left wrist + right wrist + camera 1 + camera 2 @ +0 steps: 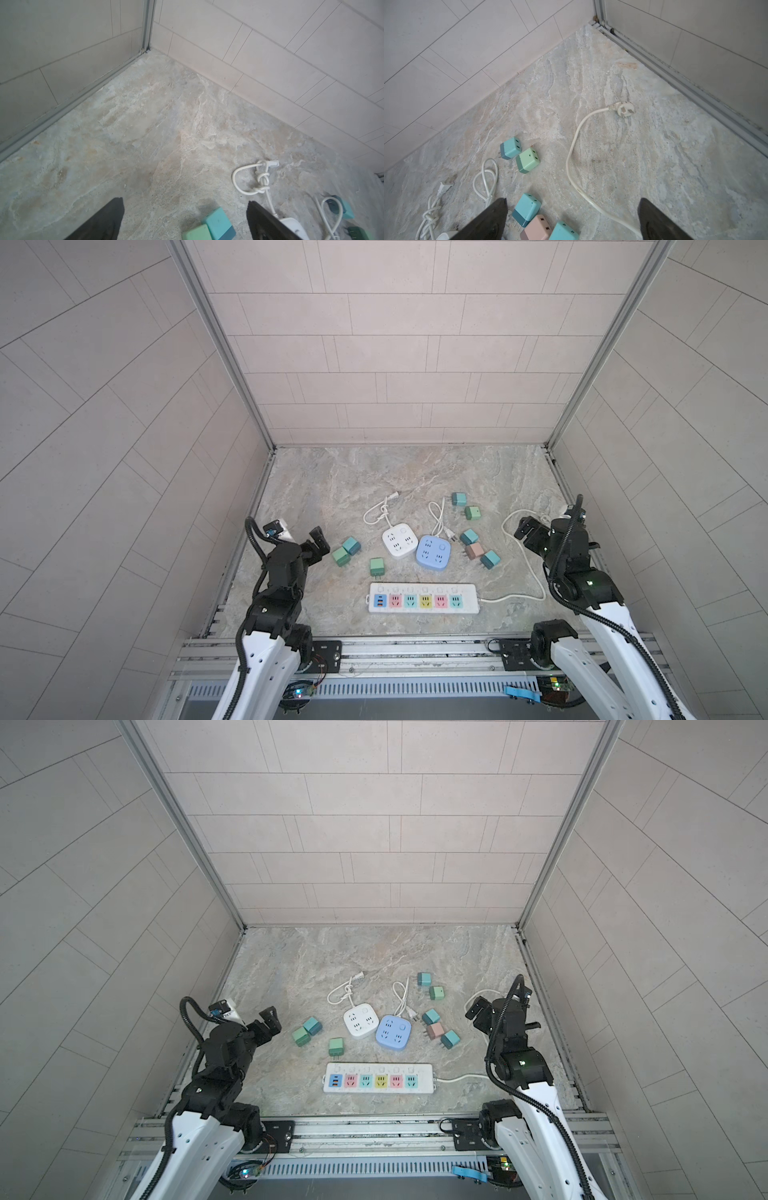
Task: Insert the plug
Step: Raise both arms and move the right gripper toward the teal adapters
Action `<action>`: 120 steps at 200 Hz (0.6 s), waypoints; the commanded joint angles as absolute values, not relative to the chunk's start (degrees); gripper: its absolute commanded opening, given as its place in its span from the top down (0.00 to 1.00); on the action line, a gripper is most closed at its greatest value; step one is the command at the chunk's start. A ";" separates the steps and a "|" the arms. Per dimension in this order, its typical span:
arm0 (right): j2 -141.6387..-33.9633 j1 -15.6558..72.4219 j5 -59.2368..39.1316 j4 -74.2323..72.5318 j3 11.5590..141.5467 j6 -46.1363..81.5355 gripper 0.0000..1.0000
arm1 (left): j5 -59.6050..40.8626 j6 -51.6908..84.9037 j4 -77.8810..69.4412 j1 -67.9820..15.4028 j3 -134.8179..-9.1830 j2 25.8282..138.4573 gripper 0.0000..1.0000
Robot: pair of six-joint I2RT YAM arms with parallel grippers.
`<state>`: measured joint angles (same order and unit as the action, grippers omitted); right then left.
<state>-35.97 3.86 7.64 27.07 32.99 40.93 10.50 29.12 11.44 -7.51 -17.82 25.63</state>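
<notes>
Several small cube plugs lie on the stone floor: a teal and a green one [346, 551] touching at the left, a green one [377, 567] above the long white power strip [424, 598], and a teal, pink and teal cluster [536, 220] at the right. My left gripper [320, 543] hangs open and empty just left of the teal-green pair [209, 225]. My right gripper [524, 529] is open and empty too, right of the cluster, above the strip's white cord [571, 158].
A white socket cube [400, 540] and a blue one [434, 552] sit mid-floor with knotted cords behind them. Two more plugs [519, 153] lie farther back. The strip's cord ends in a white plug [623, 109] near the right wall. Tiled walls enclose three sides.
</notes>
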 commanded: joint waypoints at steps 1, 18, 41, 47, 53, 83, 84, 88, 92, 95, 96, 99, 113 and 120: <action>-34.17 3.87 9.20 32.25 32.01 48.16 0.00 | 12.48 31.65 5.67 -7.29 -15.13 27.20 0.00; -35.54 4.04 4.22 34.05 33.26 50.15 0.05 | 12.64 33.07 5.18 -7.30 -15.65 31.31 0.00; -37.68 5.46 -1.01 34.92 33.51 50.63 0.24 | 8.83 30.99 1.17 -7.41 -16.43 38.41 0.00; -37.92 6.50 -0.23 34.38 32.57 51.05 0.27 | 7.95 30.65 1.04 -7.44 -16.47 40.16 0.01; -38.12 7.42 0.71 33.96 31.76 51.44 0.29 | 7.34 30.54 1.18 -7.39 -18.13 41.37 0.03; -39.40 11.35 2.67 30.74 27.40 53.11 0.40 | 5.32 30.22 3.35 -7.51 -19.64 42.72 0.06; -39.52 11.35 2.70 30.66 27.28 53.18 0.41 | 5.30 30.23 3.26 -7.49 -19.57 42.63 0.06; -39.75 11.79 2.80 30.15 26.84 53.38 0.42 | 5.27 30.28 3.21 -7.55 -19.44 42.36 0.06; -40.07 12.14 2.77 29.64 26.47 53.51 0.43 | 5.27 30.36 3.18 -7.55 -19.28 42.15 0.06; -40.33 12.38 2.65 29.24 26.19 53.59 0.43 | 5.27 30.33 3.20 -7.58 -19.21 42.02 0.06; -40.38 12.52 2.69 29.08 26.15 53.60 0.43 | 5.27 30.32 3.18 -7.57 -19.18 41.93 0.06; -40.85 12.79 2.71 28.61 25.82 53.57 0.43 | 5.27 30.37 3.24 -7.56 -19.09 41.80 0.06; -42.84 14.03 3.08 27.61 25.81 53.57 0.43 | 5.01 30.32 3.05 -7.57 -18.75 41.10 0.06; -44.25 14.68 3.38 27.43 26.15 53.61 0.43 | 4.88 30.41 3.07 -7.56 -18.64 40.73 0.06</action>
<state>-41.58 12.80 1.83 30.06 25.89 51.79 5.48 30.02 4.05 -7.53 -17.74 42.09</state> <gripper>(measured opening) 0.572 0.941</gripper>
